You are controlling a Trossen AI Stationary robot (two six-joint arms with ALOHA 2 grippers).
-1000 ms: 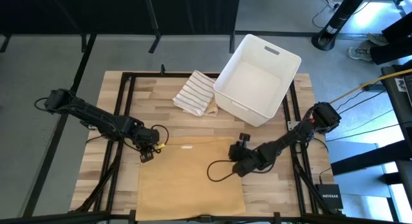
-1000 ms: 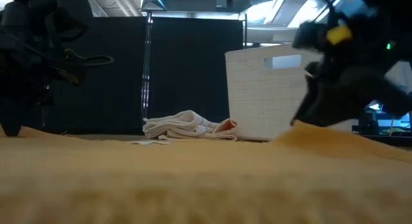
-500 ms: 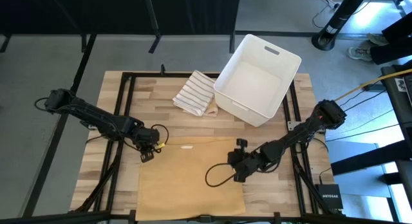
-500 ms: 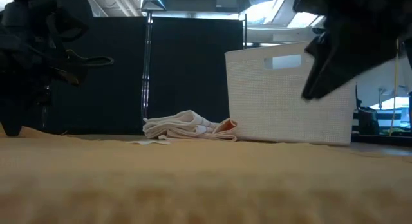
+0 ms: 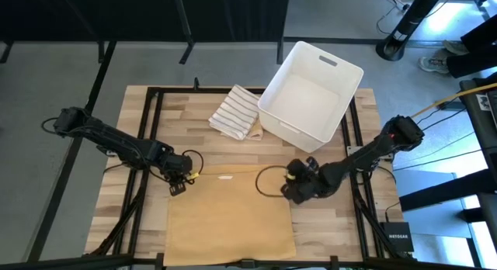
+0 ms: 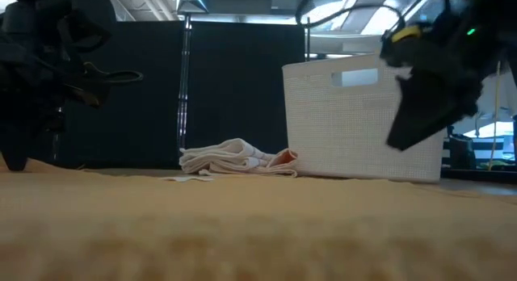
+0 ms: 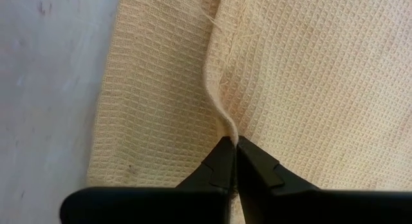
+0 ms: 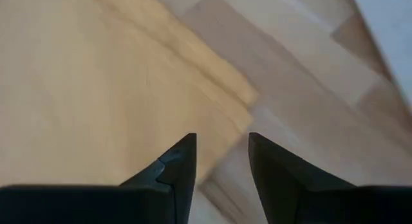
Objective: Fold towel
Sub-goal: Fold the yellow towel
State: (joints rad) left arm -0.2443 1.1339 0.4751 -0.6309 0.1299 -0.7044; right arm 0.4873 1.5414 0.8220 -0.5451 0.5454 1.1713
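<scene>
A tan waffle-weave towel lies spread flat on the near half of the wooden table. My left gripper is shut on it at its far left corner. My right gripper hangs open over the towel's far right corner and touches nothing; in the right wrist view its fingers have only air between them. In the low view the right gripper shows dark in front of the bin, above the towel. My left gripper pinches a small raised ridge of the towel between its two fingertips, close to the hemmed edge at the far left corner. The fingers come from above, pointing steeply down. The cloth around the ridge lies flat and slack on the table.
A white plastic bin stands at the far right of the table. A folded striped cloth lies against the bin's left side. Bare wood shows left and right of the tan towel.
My right gripper has risen from the towel's far right corner and rolled about its own axis. The part of the towel that stood raised beneath it a second ago now lies flat on the table.
</scene>
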